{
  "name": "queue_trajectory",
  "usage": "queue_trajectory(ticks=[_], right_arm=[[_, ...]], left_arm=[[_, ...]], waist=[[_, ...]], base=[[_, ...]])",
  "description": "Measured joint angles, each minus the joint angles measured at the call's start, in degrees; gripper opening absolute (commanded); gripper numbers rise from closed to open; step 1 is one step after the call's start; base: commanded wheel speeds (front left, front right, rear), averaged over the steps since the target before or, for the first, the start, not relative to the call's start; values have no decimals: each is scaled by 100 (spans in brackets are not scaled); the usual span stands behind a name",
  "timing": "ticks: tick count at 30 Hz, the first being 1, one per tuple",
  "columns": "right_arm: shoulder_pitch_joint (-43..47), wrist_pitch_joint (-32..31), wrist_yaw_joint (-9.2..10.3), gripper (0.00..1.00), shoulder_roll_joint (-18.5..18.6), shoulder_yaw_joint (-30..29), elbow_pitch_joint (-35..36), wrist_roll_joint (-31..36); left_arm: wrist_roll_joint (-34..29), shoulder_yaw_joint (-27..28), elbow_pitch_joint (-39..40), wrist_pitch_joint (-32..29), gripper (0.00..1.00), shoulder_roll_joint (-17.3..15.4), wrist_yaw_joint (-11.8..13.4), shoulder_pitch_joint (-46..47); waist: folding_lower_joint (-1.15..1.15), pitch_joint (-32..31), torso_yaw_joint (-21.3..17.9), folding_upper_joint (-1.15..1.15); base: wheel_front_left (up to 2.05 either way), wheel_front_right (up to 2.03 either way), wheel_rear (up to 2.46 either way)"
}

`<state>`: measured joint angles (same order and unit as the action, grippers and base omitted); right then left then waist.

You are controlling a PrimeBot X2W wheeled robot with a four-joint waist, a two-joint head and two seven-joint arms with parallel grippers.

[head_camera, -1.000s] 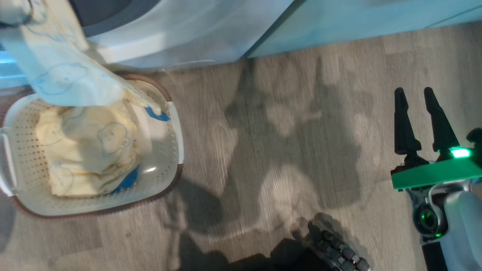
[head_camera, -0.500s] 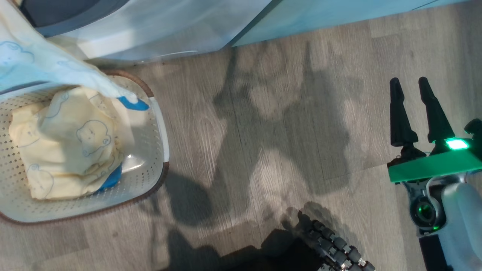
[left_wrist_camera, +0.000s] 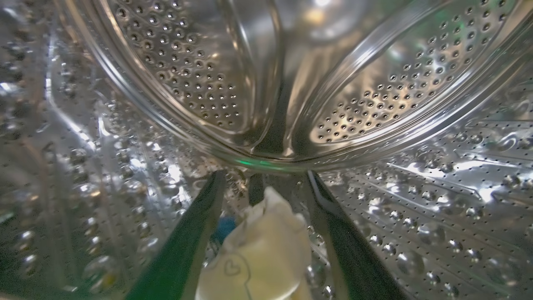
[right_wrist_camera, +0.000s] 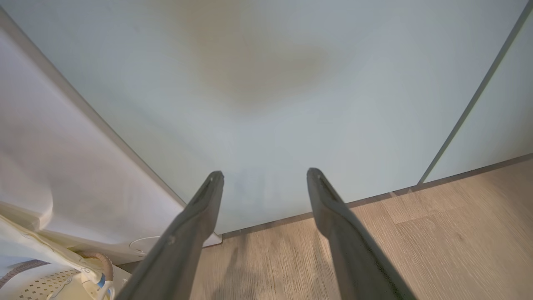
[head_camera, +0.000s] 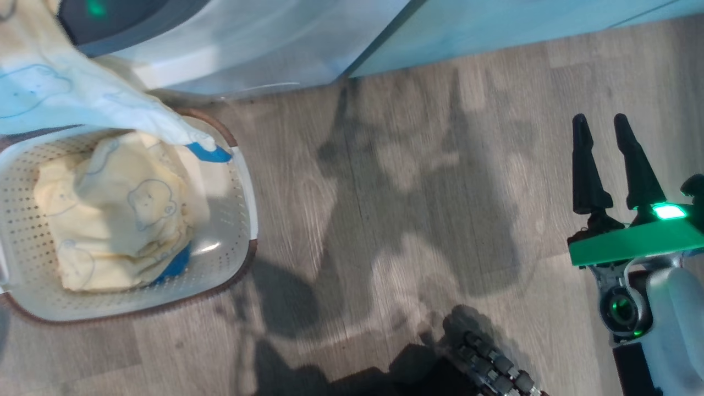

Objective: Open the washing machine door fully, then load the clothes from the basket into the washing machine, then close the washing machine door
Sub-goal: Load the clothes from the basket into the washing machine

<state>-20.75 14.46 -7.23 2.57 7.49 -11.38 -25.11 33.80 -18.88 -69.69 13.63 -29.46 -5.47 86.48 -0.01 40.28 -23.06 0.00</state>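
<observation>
Deep in the washing machine [left_wrist_camera: 200, 75], the left end effector [left_wrist_camera: 264, 174] has just spread its fingers [left_wrist_camera: 191, 233] wide, loosing the clothes [left_wrist_camera: 258, 250] it carried (a tail trails down to the basket [head_camera: 245, 181] on the floor [head_camera: 385, 220]); the right end effector [head_camera: 599, 118] hangs open and empty; another garment waits in the basket

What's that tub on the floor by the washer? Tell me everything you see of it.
The basket is a cream plastic tub with rounded corners, small holes dotted over its walls and a brown band round the rim. It stands upright on the grey wood-look floor, close to the white washing machine. Pale yellow clothes with a blue piece lie heaped inside, and another garment trails down onto its far rim.
</observation>
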Motion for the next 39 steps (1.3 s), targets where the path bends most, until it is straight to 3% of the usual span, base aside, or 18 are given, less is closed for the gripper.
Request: queue_trajectory(ticks=[17,31,39], right_arm=[[141,0,0,100,0,-125,-51,203],[835,0,0,100,1,-376,-126,476],[1245,-1,0,100,0,-548,-140,657]], left_arm=[[4,-137,86,94,100,515,-94,-952],[-52,-36,876,101,100,948,10,-2490],[-121,148,1906,101,100,1192,116,-3762]], waist=[[0,-650,299,0],[0,-1587,548,0],[0,-2173,840,0]], base=[[0,0,0],[0,0,0],[0,0,0]])
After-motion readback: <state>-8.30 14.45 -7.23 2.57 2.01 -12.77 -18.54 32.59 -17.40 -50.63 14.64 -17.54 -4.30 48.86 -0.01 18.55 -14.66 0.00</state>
